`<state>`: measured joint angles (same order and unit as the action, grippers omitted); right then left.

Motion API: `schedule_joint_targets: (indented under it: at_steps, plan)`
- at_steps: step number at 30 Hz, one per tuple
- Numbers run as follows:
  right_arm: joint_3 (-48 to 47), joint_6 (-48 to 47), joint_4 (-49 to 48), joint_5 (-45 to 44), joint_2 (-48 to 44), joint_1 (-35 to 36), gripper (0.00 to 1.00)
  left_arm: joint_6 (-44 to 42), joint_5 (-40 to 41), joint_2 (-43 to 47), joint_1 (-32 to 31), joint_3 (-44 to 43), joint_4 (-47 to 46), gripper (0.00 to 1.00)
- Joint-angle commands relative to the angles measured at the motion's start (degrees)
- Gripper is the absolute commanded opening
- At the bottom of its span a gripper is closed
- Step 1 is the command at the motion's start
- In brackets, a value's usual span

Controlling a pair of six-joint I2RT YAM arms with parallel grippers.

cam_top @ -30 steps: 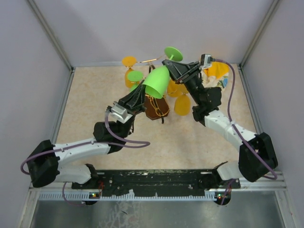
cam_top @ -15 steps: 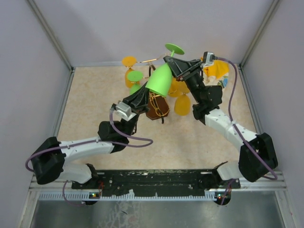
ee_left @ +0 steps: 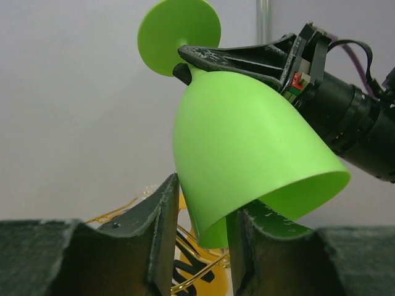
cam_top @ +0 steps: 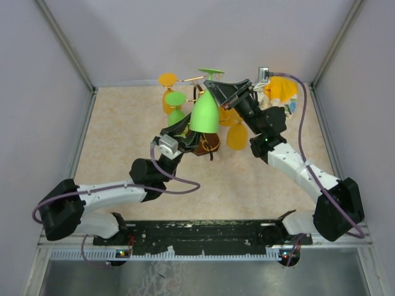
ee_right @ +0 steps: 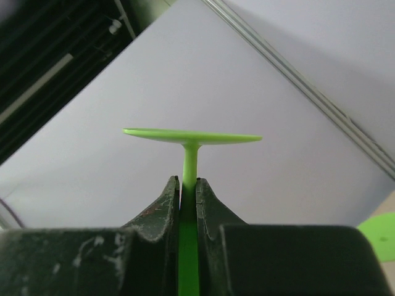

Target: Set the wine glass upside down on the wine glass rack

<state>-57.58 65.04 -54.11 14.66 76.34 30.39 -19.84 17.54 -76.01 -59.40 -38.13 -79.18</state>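
Note:
A green wine glass (cam_top: 205, 114) hangs upside down above the wine glass rack (cam_top: 199, 148), foot (cam_top: 211, 72) uppermost. My right gripper (cam_top: 214, 87) is shut on its stem (ee_right: 190, 163), just under the flat foot (ee_right: 192, 136). My left gripper (cam_top: 187, 129) stands open below the bowl (ee_left: 247, 154). The bowl's rim dips between its fingers (ee_left: 162, 222), with a gap showing on the left side. Gold wire of the rack (ee_left: 197, 271) shows beneath the rim. The rack's brown base is mostly hidden by the glass and my left gripper.
Orange glasses hang on the rack at the back left (cam_top: 168, 83) and at the right (cam_top: 237, 137). A smaller green glass (cam_top: 176, 102) hangs at the left. A crumpled yellow bundle (cam_top: 281, 92) lies at the back right corner. Grey walls enclose the table.
The left jaws have opened off the bowl's rim while the right jaws closed on the stem. The glass has swung from tilted to nearly upright, foot up.

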Motion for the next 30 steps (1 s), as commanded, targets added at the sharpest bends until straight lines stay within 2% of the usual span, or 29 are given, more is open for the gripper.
schedule_joint_targets:
  at_steps: [1, 4, 8, 12, 17, 21, 24, 27, 30]
  plan:
    - [-3.3, -12.2, 9.0, -1.8, -4.7, 0.7, 0.0, -1.2, -0.7, 4.1, -0.4, 1.6, -0.1, 0.55]
    - [-4.4, -17.6, 13.1, -4.0, -6.5, 0.7, 0.0, -1.4, -1.2, 6.5, -0.5, 2.9, 3.7, 0.72]
    - [-6.1, -26.1, 19.6, -7.3, -9.0, 0.7, 0.0, -0.6, -3.9, 10.8, -0.5, 4.3, 12.7, 0.79]
    - [-7.0, -34.7, 25.6, -8.4, -11.4, 0.7, 0.0, 3.8, -4.7, 15.9, -0.4, 2.4, 27.9, 0.82]
    - [-5.6, -42.5, 32.2, -8.6, -15.3, 0.9, 0.0, 8.9, -0.9, 18.0, 1.1, -11.7, 53.1, 0.83]
    - [-1.7, -45.7, 33.7, -9.5, -18.4, 2.1, 0.0, 11.2, -5.6, 16.8, 6.4, -20.7, 62.8, 0.84]
    - [1.1, -48.9, 34.0, -11.5, -19.8, 4.1, 0.0, 14.4, -12.5, 14.7, 14.5, -25.6, 67.7, 0.84]
    - [4.2, -52.5, 32.3, -14.3, -20.6, 7.5, 0.0, 16.4, -17.0, 11.9, 20.2, -29.1, 70.3, 0.84]
    - [8.8, -56.3, 27.4, -18.0, -21.2, 11.5, 0.0, 17.4, -19.4, 10.3, 23.0, -29.9, 69.8, 0.84]
